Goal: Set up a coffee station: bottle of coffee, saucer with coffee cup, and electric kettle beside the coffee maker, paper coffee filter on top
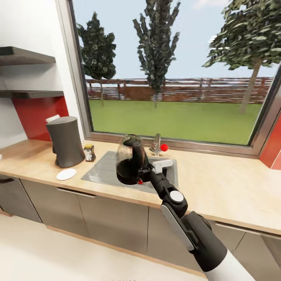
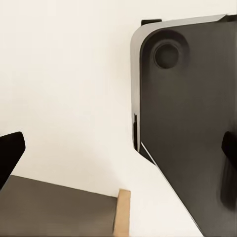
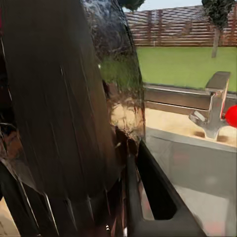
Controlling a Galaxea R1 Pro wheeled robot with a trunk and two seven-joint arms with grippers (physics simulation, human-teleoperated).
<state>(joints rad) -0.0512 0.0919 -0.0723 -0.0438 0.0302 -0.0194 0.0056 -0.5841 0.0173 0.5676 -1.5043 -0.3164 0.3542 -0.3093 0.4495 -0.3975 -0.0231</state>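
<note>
Right gripper (image 1: 139,171) pinched the kettle (image 1: 129,159) upright above the sink (image 1: 102,171), with the coffee maker (image 1: 65,141) and saucer (image 1: 66,174) lying well to its left along the counter (image 1: 218,187)

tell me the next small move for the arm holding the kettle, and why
Probably carry the electric kettle leftward toward the coffee maker. The right gripper holds it by the handle above the sink, so it is not yet on the countertop. The saucer and bottle of coffee already sit beside the maker, so it should avoid those.
</note>
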